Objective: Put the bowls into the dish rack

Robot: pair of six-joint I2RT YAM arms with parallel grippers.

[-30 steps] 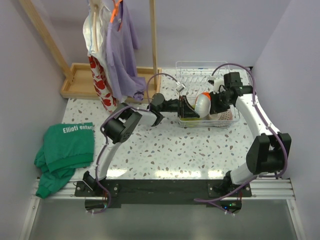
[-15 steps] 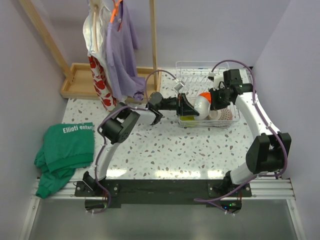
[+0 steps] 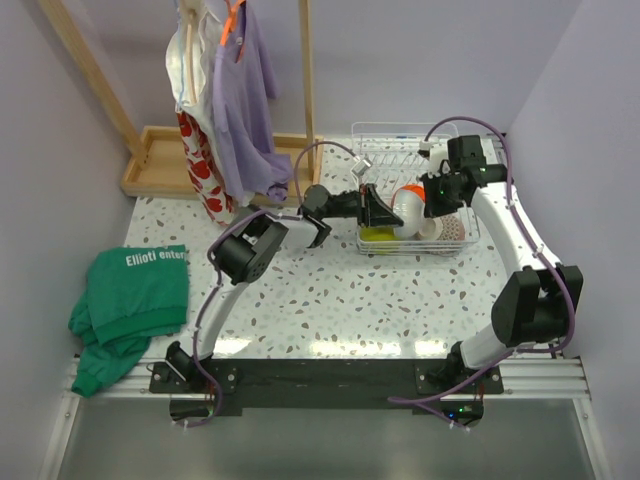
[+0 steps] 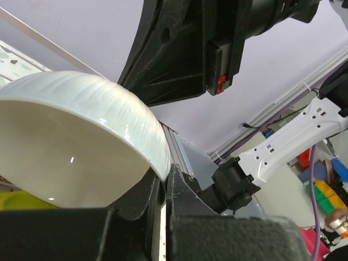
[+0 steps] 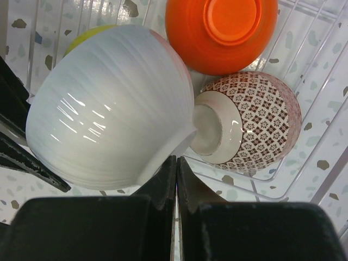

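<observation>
Left end effector (image 4: pixel 163 187) pinches pale bowl (image 5: pixel 109 103); dish rack (image 3: pixel 400 128) holds orange bowl (image 5: pixel 223 32).

four small round ceramic bowls were in the right wrist view: one pale ribbed bowl (image 5: pixel 109 103) centre left, one glossy orange bowl (image 5: pixel 220 32) at top, one brown-patterned bowl (image 5: pixel 250 122) at right, one lime green bowl (image 5: pixel 87 35) upper left. the top view held one clear wire dish rack (image 3: pixel 385 132) upper right, one crumpled green cloth (image 3: pixel 130 300) at left, one wooden clothes stand (image 3: pixel 160 165) upper left, and two black-and-white robot arms, the left arm (image 3: pixel 240 255) and the right arm (image 3: pixel 515 235).
</observation>
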